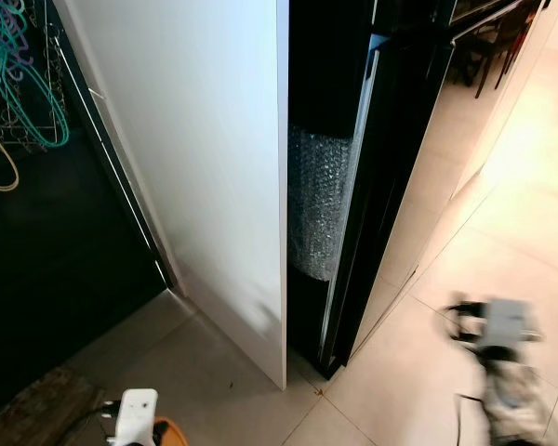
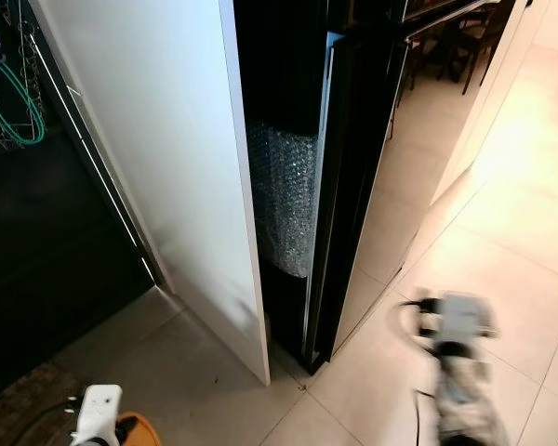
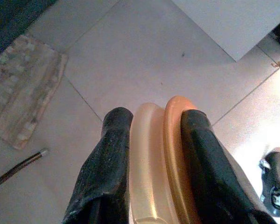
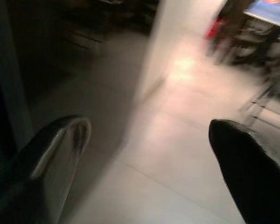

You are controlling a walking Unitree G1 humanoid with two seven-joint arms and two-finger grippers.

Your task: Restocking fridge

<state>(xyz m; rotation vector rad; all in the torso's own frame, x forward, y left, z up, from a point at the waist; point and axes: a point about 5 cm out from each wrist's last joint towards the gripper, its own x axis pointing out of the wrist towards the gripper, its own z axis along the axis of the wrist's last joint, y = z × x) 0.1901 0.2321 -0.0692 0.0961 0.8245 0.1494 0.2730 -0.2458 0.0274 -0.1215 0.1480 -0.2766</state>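
Left wrist view gives me the clearest read: my left pincer (image 3: 151, 140) is clamped on a pale orange plastic piece (image 3: 161, 158), both black fingers (image 3: 105, 168) pressed against its sides, hanging above the tiled floor (image 3: 130, 60) just in front of the white panel (image 1: 205, 167). What the piece is exactly I cannot tell; it looks like a curved rim or lid, and I take it for the item to be stocked. Using that white panel as my landmark, the black fridge door (image 1: 353, 204) stands just to its right, ajar edge-on, with a roll of bubble wrap (image 1: 318, 200) wedged in the dark gap between the two. My right pincer (image 4: 149, 163) is spread wide and holds nothing, high over the floor well to the right of the panel, and it is blurred, so I judge it to be in motion. The risks I see: the gap beside the panel is narrow, and if I swing the right arm in to widen the door I may clip the door edge or snag the bubble wrap. The orange piece is smooth and gripped only by its sides, so a knock against the panel could slip it loose. To the left of the panel, a small mat (image 3: 23, 88) and a thin rod (image 3: 18, 165) lie on the floor, and stepping there could trip me. I also cannot see the shelves yet, so placing blind would be a mistake.
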